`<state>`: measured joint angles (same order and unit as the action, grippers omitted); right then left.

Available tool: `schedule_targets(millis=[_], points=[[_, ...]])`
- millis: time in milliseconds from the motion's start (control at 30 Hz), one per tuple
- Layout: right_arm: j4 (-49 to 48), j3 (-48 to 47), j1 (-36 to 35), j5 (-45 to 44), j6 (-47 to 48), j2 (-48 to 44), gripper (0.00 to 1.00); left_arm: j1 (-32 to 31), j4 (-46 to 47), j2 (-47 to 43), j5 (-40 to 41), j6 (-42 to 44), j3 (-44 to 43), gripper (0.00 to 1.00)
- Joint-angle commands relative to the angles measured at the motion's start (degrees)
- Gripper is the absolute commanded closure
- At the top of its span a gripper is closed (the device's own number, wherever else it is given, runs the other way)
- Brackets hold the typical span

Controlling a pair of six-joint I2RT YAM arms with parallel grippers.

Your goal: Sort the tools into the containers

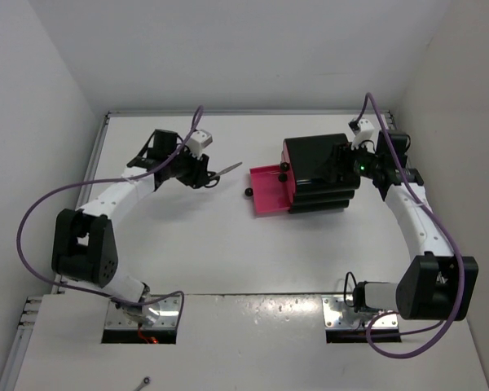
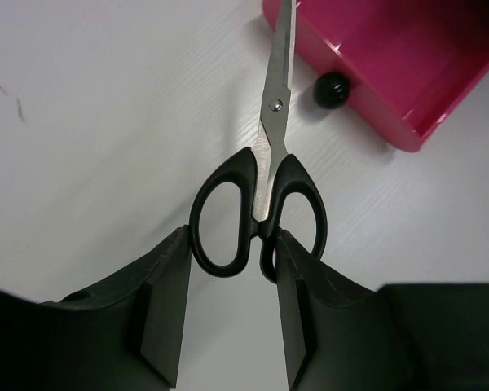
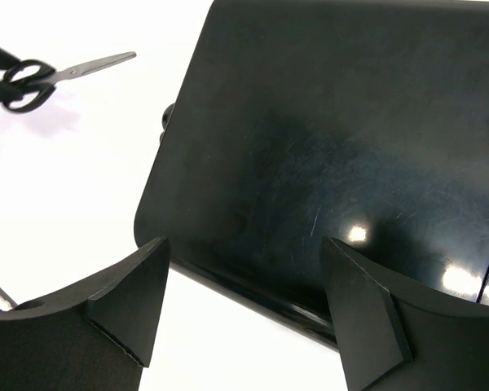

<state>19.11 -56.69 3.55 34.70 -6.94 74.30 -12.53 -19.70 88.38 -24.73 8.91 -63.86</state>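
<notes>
With the left pincer [image 2: 232, 252] nearest the lens, gripping the black-handled, steel-bladed scissors [image 2: 269, 155] by their plastic loops, pressing in from both sides with the dark fingers [image 2: 167, 301]. Holding them clear of the white tabletop [image 2: 90, 122], blades closed and pointing away, so as to be leading with the tips. Aiming at the magenta-pink shallow drawer [image 2: 407, 49], pulled out of its housing, and passing just beside its round black knob [image 2: 332, 90]. Overlapping the drawer's near corner with the tips in the left wrist view, but not yet resting the tool inside. Poising the right pincer [image 3: 244, 244], fingers wide apart and gripping nothing, over the top of the glossy black rounded box [image 3: 326, 147]. Perhaps bracing that box against sliding while the drawer is out, contact not showing clearly from either view. Still needing to be carrying the scissors over the pink floor and letting go.
</notes>
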Motion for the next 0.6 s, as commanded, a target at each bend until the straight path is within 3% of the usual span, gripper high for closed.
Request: schedule_targets(millis=[0, 300, 567], points=[[4.88, 2.02, -0.39, -0.60, -0.79, -0.04, 0.25, -1.70, 2.21, -4.09, 0.21, -6.26, 0.93, 1.00], [4.88, 2.02, -0.39, -0.60, -1.32, -0.65, 0.25, -10.75, 2.21, -6.11, 0.03, -12.24, 0.93, 1.00], [4.88, 2.02, -0.39, -0.60, -1.32, -1.18, 0.25, -19.71, 4.06, -1.64, 14.52, -20.60, -0.56, 1.00]])
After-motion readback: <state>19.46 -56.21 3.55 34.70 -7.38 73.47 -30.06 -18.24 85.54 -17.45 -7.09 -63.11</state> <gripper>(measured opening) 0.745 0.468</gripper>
